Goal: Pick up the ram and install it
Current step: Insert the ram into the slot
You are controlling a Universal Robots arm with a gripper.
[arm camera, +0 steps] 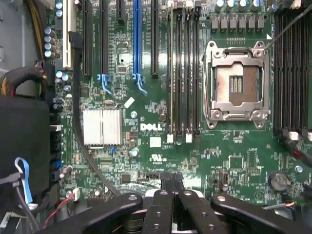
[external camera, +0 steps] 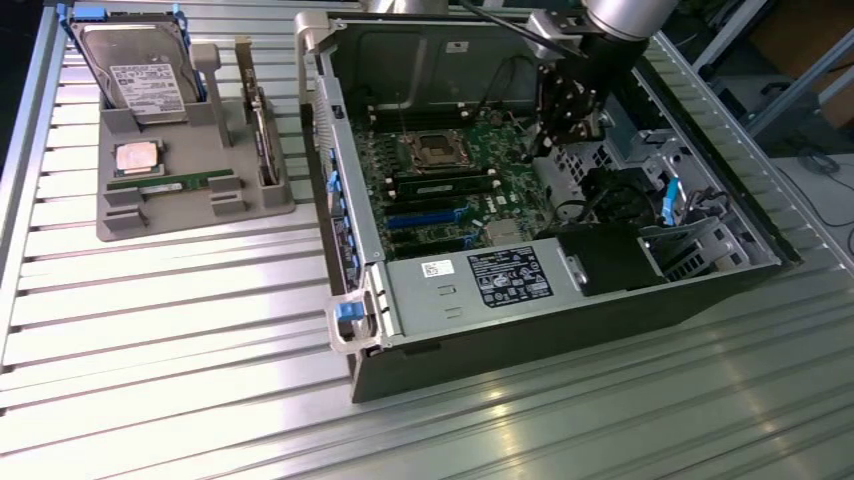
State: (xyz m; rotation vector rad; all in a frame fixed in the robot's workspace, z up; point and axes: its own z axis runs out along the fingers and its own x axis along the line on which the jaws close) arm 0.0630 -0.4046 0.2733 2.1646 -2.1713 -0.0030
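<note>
Ram (external camera: 170, 184): stands on its long edge in the grey holder (external camera: 200, 215) on the tabletop (external camera: 174, 330), just below the processor chip (external camera: 140, 157), apart from the gripper.
Gripper (arm camera: 170, 179): fingers closed together, holding nothing, above the motherboard (arm camera: 156, 146).
Case (external camera: 400, 330): open; walls close around the arm.
Memory slots (arm camera: 183, 73): beside the empty socket (arm camera: 237, 85).
</note>
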